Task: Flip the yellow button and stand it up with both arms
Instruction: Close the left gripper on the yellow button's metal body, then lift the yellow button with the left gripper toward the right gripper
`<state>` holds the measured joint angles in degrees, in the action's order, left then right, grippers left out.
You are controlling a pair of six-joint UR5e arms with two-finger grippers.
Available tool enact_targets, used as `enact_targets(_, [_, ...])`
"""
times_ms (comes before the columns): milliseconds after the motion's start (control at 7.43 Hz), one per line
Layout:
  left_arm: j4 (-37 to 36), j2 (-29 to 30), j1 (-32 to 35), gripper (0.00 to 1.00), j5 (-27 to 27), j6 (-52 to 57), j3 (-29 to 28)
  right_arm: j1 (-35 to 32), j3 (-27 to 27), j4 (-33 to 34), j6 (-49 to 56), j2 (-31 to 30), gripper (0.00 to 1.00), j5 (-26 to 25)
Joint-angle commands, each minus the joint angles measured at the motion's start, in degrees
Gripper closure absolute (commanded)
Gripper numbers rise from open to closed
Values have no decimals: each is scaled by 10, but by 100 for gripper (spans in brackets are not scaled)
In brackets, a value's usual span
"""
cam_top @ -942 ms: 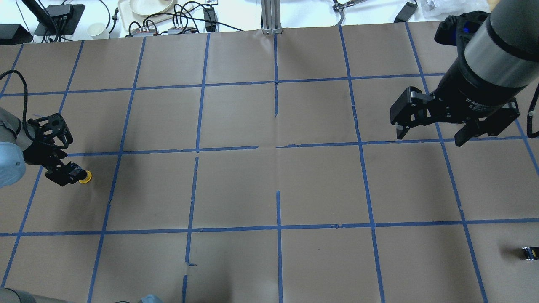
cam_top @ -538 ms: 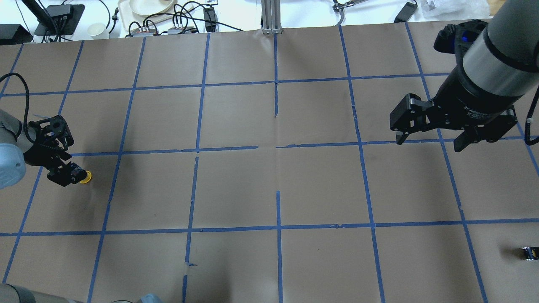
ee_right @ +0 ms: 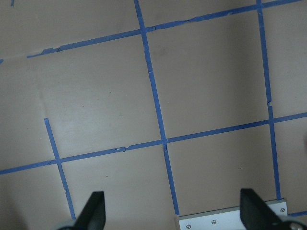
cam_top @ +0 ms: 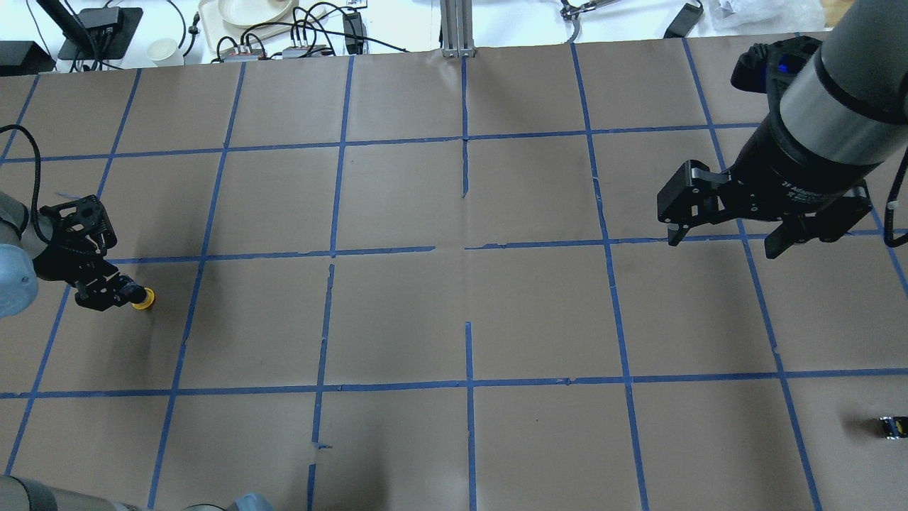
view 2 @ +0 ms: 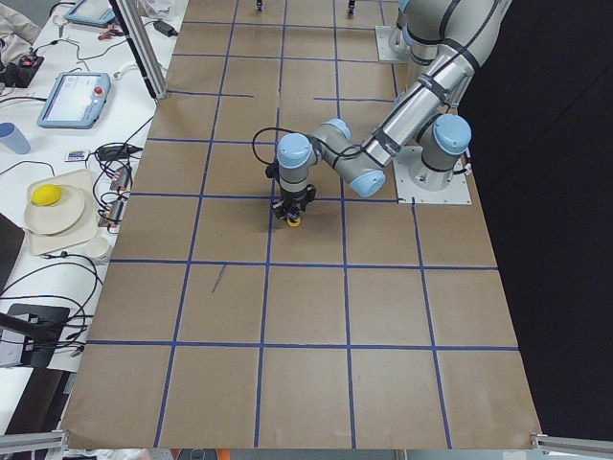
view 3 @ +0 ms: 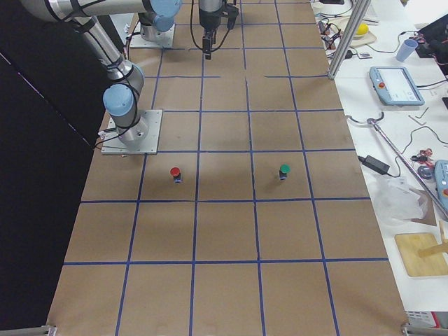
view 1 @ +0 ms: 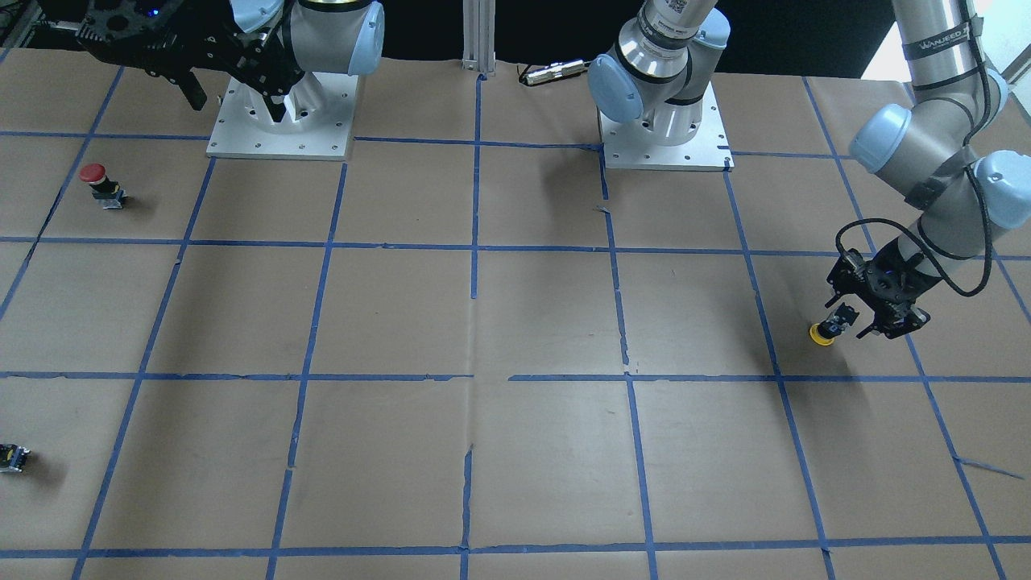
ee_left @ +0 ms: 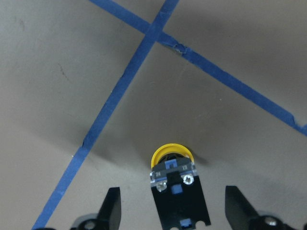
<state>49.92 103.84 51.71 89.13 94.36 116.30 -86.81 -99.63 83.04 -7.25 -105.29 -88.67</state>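
Observation:
The yellow button [cam_top: 144, 303] lies on the brown paper at the table's left edge, with its yellow cap pointing away from my left gripper [cam_top: 106, 291]. In the left wrist view the cap [ee_left: 171, 152] and the black body with its blue-grey block lie between the two fingers [ee_left: 112, 208], which stand wide apart and clear of it. The left gripper is open. It also shows in the front view [view 1: 858, 322], beside the button [view 1: 821, 333]. My right gripper [cam_top: 723, 245] hangs open and empty above the table's right side, far from the button.
A red-capped button [view 1: 95, 181] stands on the robot's right side. A green-capped button [view 3: 283, 171] stands near the red one. Two white arm base plates [view 1: 278, 113] sit at the robot's edge. Cables and trays lie beyond the far edge.
My left gripper has barely moved; the yellow button has stayed in place. The right gripper has shifted only a little.

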Motion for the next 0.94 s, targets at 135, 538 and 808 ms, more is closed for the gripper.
enact_targets(135, [4, -3, -1, 85, -2, -30, 1, -1, -1, -2, 0, 3, 0, 0])
enact_targets(538, [52, -45, 11, 86, -33, -93, -10, -2, -1, 3, -2, 3, 0, 3])
enact_targets(808, [143, -113, 25, 86, -146, -142, -12, -2, -1, 2, -35, 4, 0, 8])
